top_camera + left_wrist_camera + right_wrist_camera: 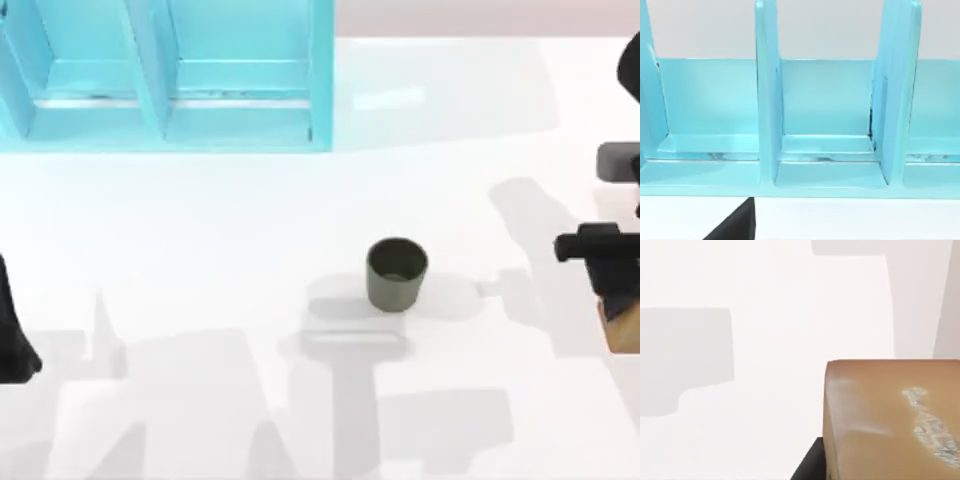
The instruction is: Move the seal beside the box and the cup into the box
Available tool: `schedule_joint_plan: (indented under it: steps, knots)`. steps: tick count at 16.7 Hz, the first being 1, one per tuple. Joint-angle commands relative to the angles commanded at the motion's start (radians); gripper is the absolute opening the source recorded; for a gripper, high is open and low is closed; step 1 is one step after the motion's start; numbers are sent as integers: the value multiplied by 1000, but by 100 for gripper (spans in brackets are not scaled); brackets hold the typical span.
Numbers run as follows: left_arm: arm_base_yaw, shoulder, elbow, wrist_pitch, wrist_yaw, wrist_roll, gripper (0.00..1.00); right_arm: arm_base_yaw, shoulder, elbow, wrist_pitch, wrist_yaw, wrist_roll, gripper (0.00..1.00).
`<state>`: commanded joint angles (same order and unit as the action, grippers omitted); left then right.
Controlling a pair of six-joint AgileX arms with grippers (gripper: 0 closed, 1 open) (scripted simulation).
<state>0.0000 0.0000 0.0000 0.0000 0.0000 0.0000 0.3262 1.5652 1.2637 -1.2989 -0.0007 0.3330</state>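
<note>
Top view: overhead, facing down on the bench (200,300). Left wrist view: close, facing the box (767,100) also seen overhead. Right wrist view: very near the seal (890,420).

Probably a real test bench: bare white table (200,300), scuffed turquoise box (240,110).

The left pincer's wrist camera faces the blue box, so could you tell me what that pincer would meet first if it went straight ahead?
Most likely the blue box: its open middle compartment lies dead ahead, between two upright dividers. A strip of white table lies before it, and depth is unclear.
</note>
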Motion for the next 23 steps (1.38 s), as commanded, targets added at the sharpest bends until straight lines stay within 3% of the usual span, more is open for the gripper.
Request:
schedule_joint_plan:
  steps: [4,8,15,23]
  knots:
    - [0,0,0,0,0,0,100,-93,216,284,-35,3,-87,0]
    - [0,0,0,0,0,0,100,-155,341,421,-50,4,-146,0]
    - [0,0,0,0,0,0,100,-154,348,411,-32,4,-148,0]
    - [0,0,0,0,0,0,100,-156,374,210,195,4,-146,0]
